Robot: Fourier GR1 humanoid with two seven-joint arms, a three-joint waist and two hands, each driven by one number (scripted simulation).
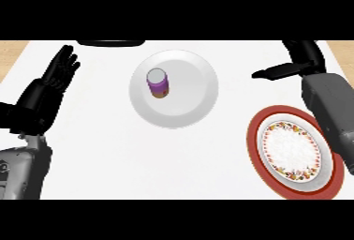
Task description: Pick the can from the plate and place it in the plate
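I am at a kitchen counter [104, 154], and the tableware tells me so. Its top is plain white, with a strip of pale wood showing past its far corners on both sides. Near the counter's far edge sits a white plate [187, 103] with a purple-banded can [158, 83] standing upright on it. Toward the near right corner lies a red-rimmed plate [257, 140] with a flowered band round its white middle. A dark rounded object [110, 43] pokes in at the far edge.

plates: 2 [174, 89] [296, 151] | can: 1 [158, 83] | hands: 2 [52, 86] [297, 63] | dark top-edge object, perhaps: 1 [110, 42]
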